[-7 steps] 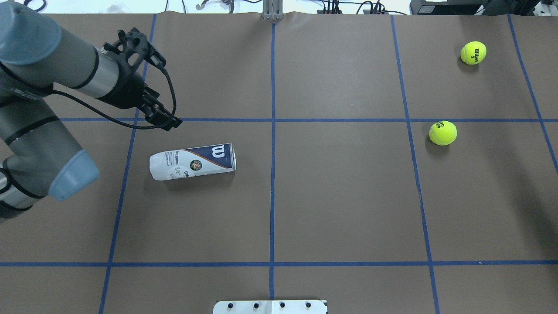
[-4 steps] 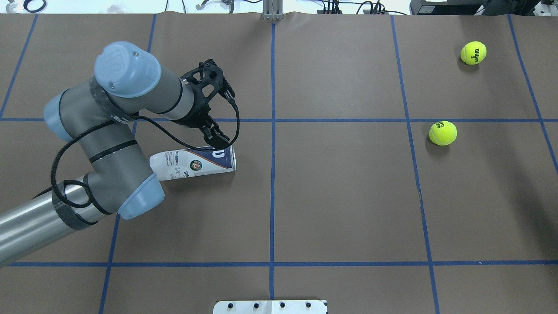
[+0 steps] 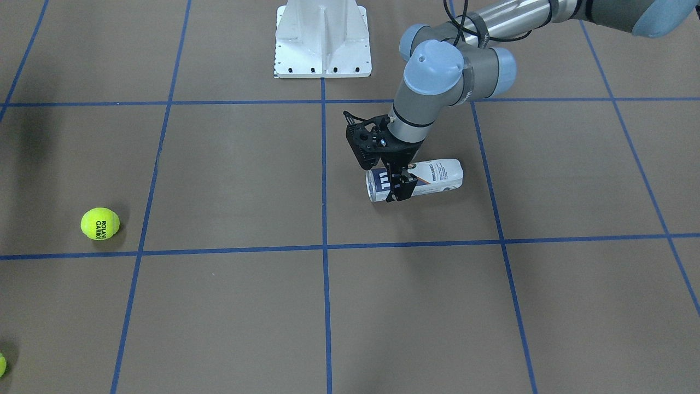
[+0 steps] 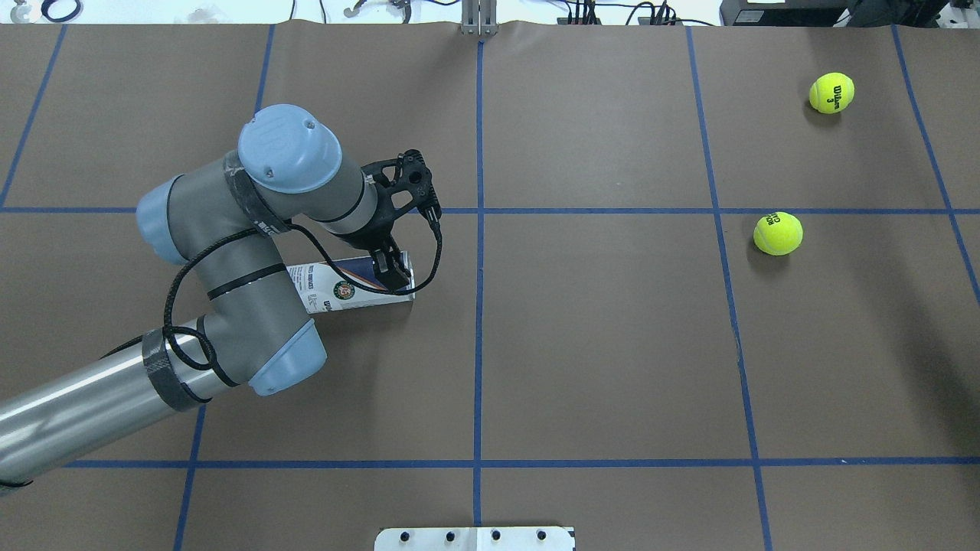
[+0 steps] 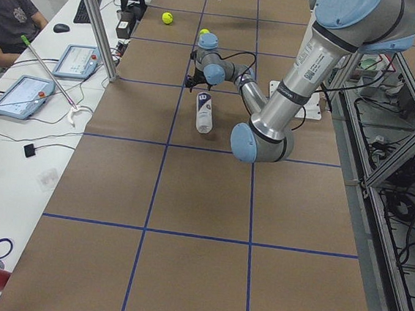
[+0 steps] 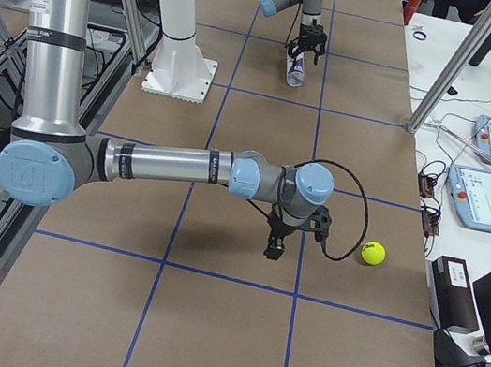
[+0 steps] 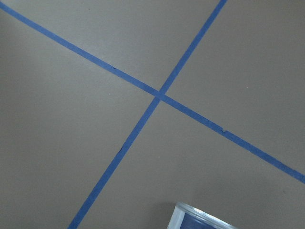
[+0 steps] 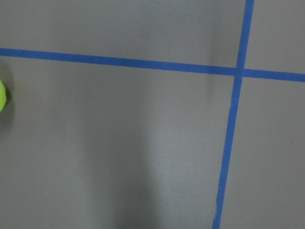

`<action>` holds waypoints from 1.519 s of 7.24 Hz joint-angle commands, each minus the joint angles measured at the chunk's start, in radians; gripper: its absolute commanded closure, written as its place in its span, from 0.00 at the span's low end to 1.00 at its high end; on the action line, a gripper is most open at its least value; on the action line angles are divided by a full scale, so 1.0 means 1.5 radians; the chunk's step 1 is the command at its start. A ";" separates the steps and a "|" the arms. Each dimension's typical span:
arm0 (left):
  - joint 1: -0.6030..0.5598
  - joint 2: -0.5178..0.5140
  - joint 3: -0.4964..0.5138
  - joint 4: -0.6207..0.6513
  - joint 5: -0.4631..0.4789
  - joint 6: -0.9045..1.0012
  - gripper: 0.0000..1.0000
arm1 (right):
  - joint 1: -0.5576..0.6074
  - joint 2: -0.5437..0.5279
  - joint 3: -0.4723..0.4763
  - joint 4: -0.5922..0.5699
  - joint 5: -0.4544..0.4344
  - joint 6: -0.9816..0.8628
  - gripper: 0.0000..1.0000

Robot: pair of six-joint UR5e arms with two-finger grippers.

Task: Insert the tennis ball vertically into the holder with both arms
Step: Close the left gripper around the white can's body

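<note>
Fingers (image 3: 399, 191) of my left gripper (image 3: 396, 183) stood apart, still above the holder (image 3: 437, 176), close to its silver-rimmed mouth; they were not pressing the plastic. The holder lay on its side in the left half of the table (image 4: 597, 344), roughly midway between my edge and the far edge, with the mouth turned toward the right end. My left arm (image 4: 230, 298) stretched from the near left corner and bent down over the holder, covering its closed end in the overhead view.

The tennis ball (image 4: 778, 233) rested in the right half of the table, well apart from the holder and nearer to the right end than to the middle, its black print facing up. A second ball (image 4: 831, 92) lay beyond it, toward the far right corner.

My right gripper (image 6: 272, 251) pointed downward above the right end of the table, on the right arm (image 6: 163, 164) stretched out level. Its fingers were fully open and held nothing. The white pedestal base (image 3: 322, 41) stood at the middle of my edge.
</note>
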 commanded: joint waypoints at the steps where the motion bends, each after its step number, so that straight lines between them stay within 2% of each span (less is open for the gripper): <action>1: 0.018 -0.012 0.032 0.000 0.002 0.033 0.02 | -0.001 -0.001 -0.001 0.000 0.000 0.000 0.00; 11: 0.039 -0.026 0.069 0.023 0.010 0.132 0.03 | -0.005 -0.001 -0.003 0.000 0.000 0.000 0.00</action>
